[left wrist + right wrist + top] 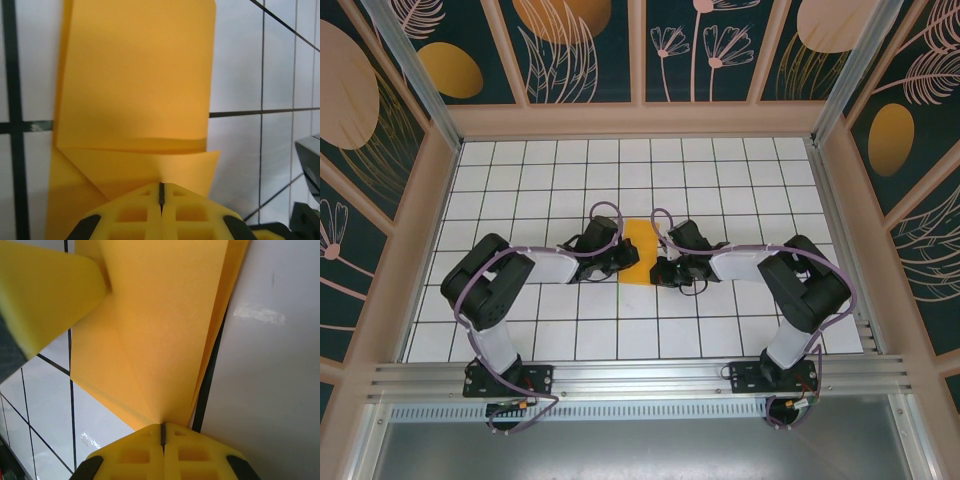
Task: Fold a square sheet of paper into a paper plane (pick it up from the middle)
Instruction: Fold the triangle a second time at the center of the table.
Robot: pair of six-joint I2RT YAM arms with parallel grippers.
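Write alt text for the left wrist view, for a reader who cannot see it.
The left gripper, its yellow fingers shut at the bottom of the frame, pinches the near edge of a folded orange-yellow sheet of paper. The paper stretches away over a white table with dark grid lines.

Bright, even overhead light fills the top view, leaving only faint soft shadows on the white black-gridded tabletop (620,335). The left gripper (161,190) has blurred yellow lattice fingertips (132,215). Just beyond them a dim shadow band crosses the thin orange-yellow folded paper sheet (135,75). Right of the right gripper (162,432), pale glare smears the tabletop. Up-left of its fingertips, another yellow finger (45,295) is badly out of focus.
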